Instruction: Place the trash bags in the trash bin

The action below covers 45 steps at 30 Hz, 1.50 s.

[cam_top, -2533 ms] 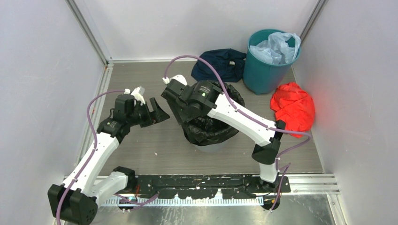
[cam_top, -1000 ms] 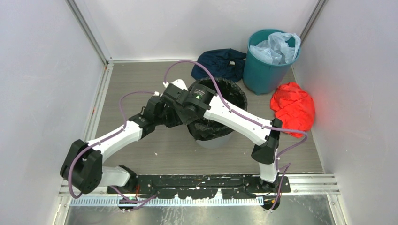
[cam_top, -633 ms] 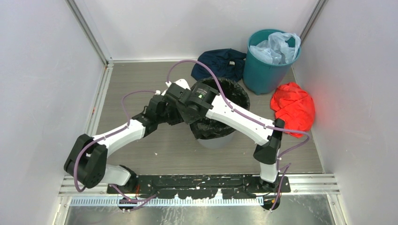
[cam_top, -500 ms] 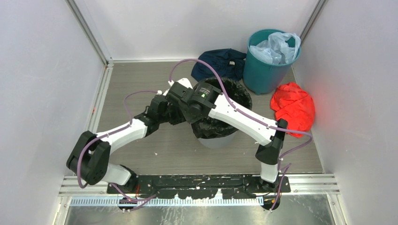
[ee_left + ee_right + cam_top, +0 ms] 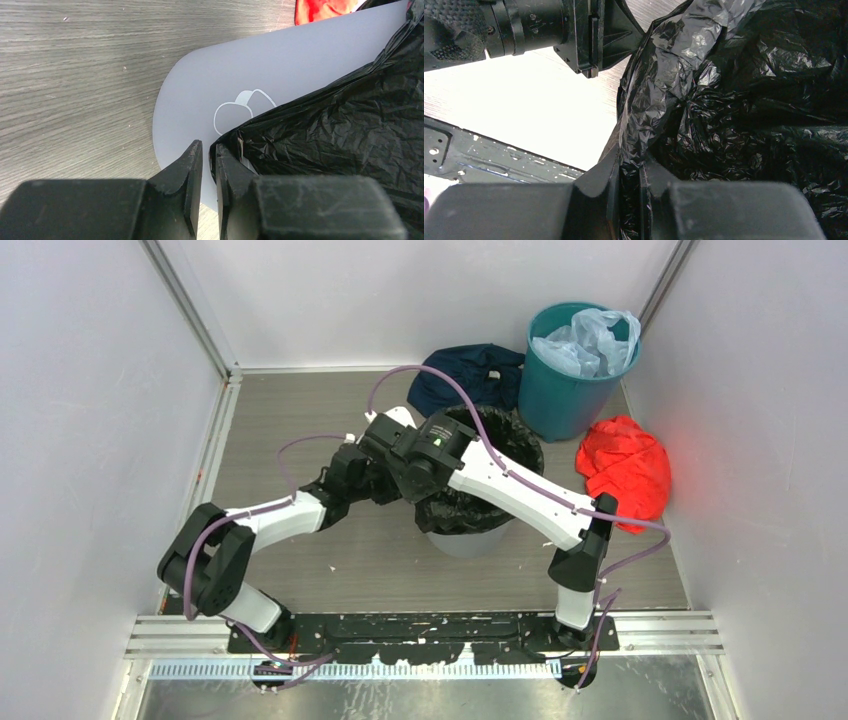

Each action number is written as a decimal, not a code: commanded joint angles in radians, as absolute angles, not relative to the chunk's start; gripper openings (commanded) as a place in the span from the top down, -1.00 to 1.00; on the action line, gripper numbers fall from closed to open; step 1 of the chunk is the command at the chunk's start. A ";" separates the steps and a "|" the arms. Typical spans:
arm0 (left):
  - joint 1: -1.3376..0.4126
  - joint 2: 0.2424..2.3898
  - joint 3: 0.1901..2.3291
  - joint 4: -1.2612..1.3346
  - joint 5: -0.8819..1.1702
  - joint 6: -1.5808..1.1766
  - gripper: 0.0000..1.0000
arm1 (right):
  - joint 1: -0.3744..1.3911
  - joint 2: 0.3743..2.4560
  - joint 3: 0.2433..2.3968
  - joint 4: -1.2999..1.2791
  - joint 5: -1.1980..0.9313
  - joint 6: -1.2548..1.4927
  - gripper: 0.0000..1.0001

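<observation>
One camera looks down from high behind. Both wrist cameras press close, sharing the rim of the black bag (image 5: 734, 115).

A grey wood-grain tabletop (image 5: 300, 410) is shown. A light grey trash bin (image 5: 465, 540) is stood near its middle, a little towards the right edge. A teal-green bin (image 5: 560, 405) is placed in the far right corner. A dark navy cloth (image 5: 470, 375) is heaped against the far edge, just beside the teal-green bin on its left and behind the grey one. A red cloth bundle (image 5: 625, 470) is laid against the right edge, nearer than the teal-green bin. Small white specks (image 5: 330, 567) are scattered towards the near edge.
</observation>
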State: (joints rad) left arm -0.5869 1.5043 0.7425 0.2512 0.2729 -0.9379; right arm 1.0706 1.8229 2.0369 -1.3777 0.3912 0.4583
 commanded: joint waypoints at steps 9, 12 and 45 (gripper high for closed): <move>-0.593 1.392 0.735 0.219 0.261 -0.913 0.59 | 1.053 1.772 2.042 -1.386 0.397 0.445 0.92; -0.594 1.351 0.740 0.178 0.259 -0.901 0.56 | 1.052 1.768 2.021 -1.377 0.396 0.449 0.92; -0.629 1.202 0.741 0.003 0.241 -0.876 0.34 | 1.053 1.783 2.024 -1.359 0.381 0.455 0.98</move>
State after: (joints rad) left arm -0.6029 1.1980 0.6983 0.0074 0.2604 -0.8928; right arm 1.0580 1.8122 2.0197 -1.3666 0.3790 0.4549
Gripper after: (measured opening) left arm 0.322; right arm 0.200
